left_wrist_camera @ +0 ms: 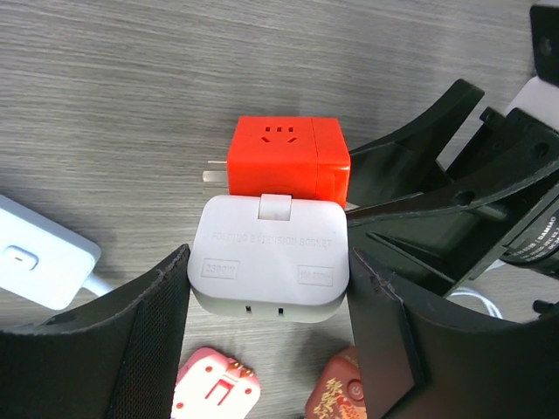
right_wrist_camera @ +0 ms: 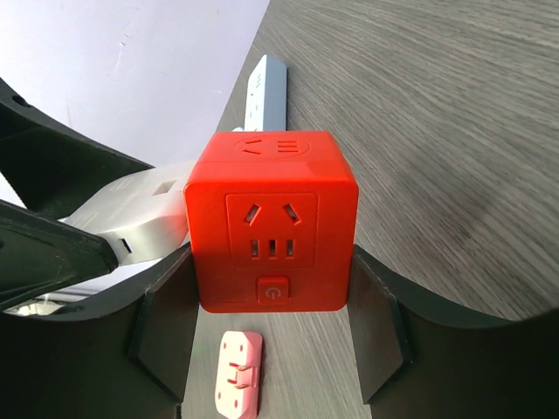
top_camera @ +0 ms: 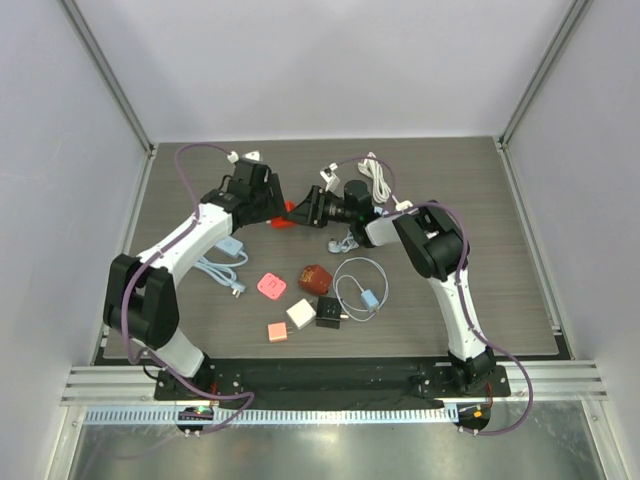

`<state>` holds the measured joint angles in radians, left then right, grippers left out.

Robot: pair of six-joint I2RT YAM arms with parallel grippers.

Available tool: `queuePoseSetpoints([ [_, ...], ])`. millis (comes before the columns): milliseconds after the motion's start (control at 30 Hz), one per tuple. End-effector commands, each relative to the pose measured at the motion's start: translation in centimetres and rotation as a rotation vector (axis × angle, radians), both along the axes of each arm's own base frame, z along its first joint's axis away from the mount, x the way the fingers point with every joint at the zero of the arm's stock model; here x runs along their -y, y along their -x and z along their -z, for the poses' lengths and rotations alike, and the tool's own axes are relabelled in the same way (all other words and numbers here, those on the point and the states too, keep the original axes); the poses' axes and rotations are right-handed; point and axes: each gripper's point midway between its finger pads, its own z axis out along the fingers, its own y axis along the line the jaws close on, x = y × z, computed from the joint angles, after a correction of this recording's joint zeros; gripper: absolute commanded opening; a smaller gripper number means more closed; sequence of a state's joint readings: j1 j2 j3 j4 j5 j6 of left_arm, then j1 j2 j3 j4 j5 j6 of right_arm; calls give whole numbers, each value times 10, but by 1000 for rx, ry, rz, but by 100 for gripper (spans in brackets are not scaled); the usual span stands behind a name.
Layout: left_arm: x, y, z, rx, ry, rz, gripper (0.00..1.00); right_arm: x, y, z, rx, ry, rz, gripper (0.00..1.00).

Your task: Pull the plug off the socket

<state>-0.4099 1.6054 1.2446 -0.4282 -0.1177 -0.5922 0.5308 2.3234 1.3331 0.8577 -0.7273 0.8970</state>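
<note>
A red cube socket (left_wrist_camera: 288, 157) and a white folding plug adapter (left_wrist_camera: 271, 257) are joined together just above the table. My left gripper (left_wrist_camera: 271, 305) is shut on the white adapter, with a finger pressed on each side. My right gripper (right_wrist_camera: 272, 305) is shut on the red cube (right_wrist_camera: 272, 218), with the adapter (right_wrist_camera: 140, 218) showing behind it on the left. In the top view the two grippers meet at the red cube (top_camera: 288, 215) in the back middle of the table: left gripper (top_camera: 268, 207), right gripper (top_camera: 306, 210). The adapter is hidden there.
In front lie a pink plug (top_camera: 271, 286), a dark red cube (top_camera: 315, 277), white (top_camera: 300, 315) and black (top_camera: 328, 314) cubes, an orange square (top_camera: 277, 331) and a blue adapter with cable (top_camera: 370, 298). A light-blue power strip (top_camera: 230, 247) lies left. A white cable (top_camera: 377, 180) lies behind.
</note>
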Motion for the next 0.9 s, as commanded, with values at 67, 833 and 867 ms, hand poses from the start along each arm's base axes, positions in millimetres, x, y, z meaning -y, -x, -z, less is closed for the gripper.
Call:
queuePoseSetpoints([
  [67, 24, 19, -39, 25, 25, 192, 0, -10, -15, -22, 151, 59, 55, 1],
  [833, 1, 59, -55, 30, -46, 270, 0, -27, -24, 0, 94, 95, 52, 1],
  [867, 0, 58, -60, 37, -53, 270, 0, -27, -24, 2, 89, 96, 53, 1],
])
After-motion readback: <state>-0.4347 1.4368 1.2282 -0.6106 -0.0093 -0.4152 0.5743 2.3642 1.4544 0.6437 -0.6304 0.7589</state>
